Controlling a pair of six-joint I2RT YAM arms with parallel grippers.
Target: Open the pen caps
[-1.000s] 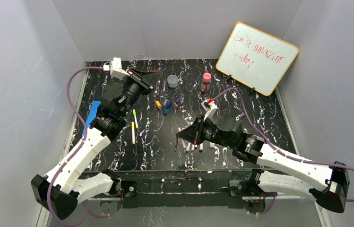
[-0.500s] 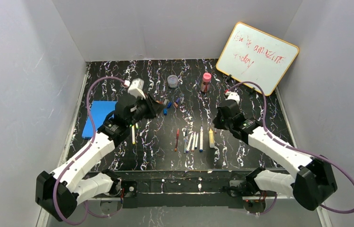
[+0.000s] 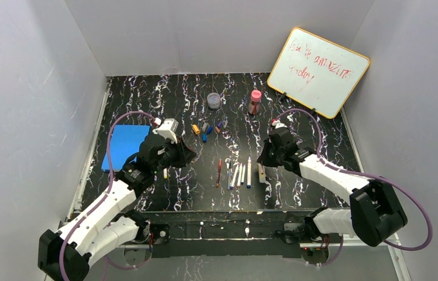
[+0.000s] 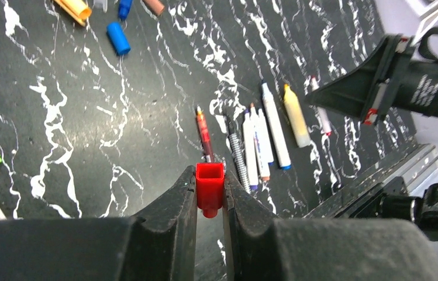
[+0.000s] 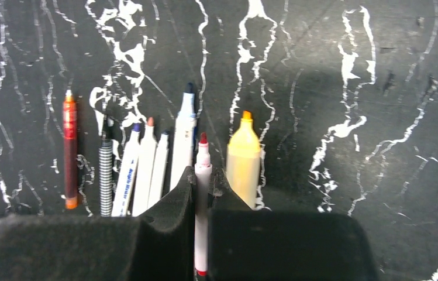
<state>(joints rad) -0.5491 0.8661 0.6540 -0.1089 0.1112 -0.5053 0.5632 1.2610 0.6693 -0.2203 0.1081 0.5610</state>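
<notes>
Now: left gripper (image 4: pixel 209 178) pinched tight on red cap (image 4: pixel 209 193) above table (image 3: pixel 146 99); cap's long axis along fingers, open mouth pointing forward. Centre: pens (image 3: pixel 237 174) in row, lying near-to-far. Right gripper (image 5: pixel 203 177) clamped on white pen (image 5: pixel 203 153), red tip pointing ahead, parallel to row.
</notes>
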